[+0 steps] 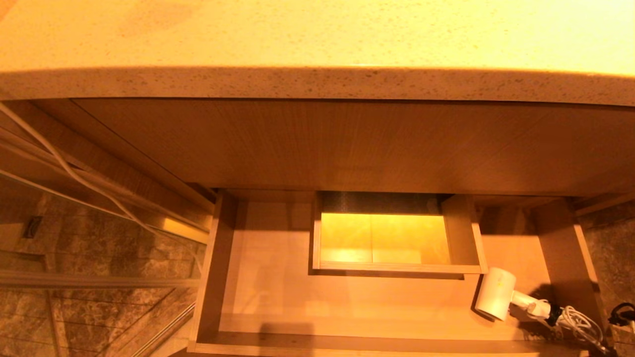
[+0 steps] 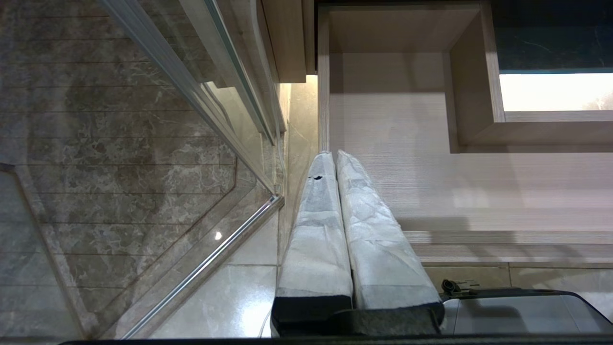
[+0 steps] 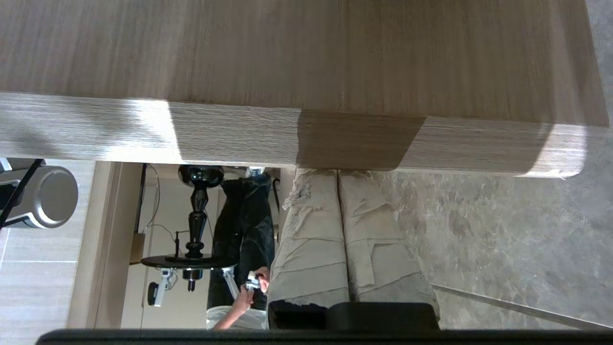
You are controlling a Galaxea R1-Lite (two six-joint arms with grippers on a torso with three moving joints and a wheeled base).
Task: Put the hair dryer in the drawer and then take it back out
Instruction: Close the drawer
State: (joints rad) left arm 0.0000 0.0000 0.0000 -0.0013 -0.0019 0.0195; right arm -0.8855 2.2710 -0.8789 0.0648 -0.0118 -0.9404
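Drawer (image 1: 278, 297) stands open with the hair dryer (image 1: 496, 293) lying at its right end, cord (image 1: 575, 320) coiled beside; right gripper (image 3: 337, 179), pressed shut and empty against the drawer front, risks snagging that cord on retrieval; left gripper (image 2: 334, 160) idles closed.

You see: drawer (image 1: 258, 277) matt light wood-grain; hair dryer (image 1: 496, 293) smooth glossy white plastic; worktop (image 1: 317, 44) speckled stone; floor (image 2: 119, 134) polished marble.
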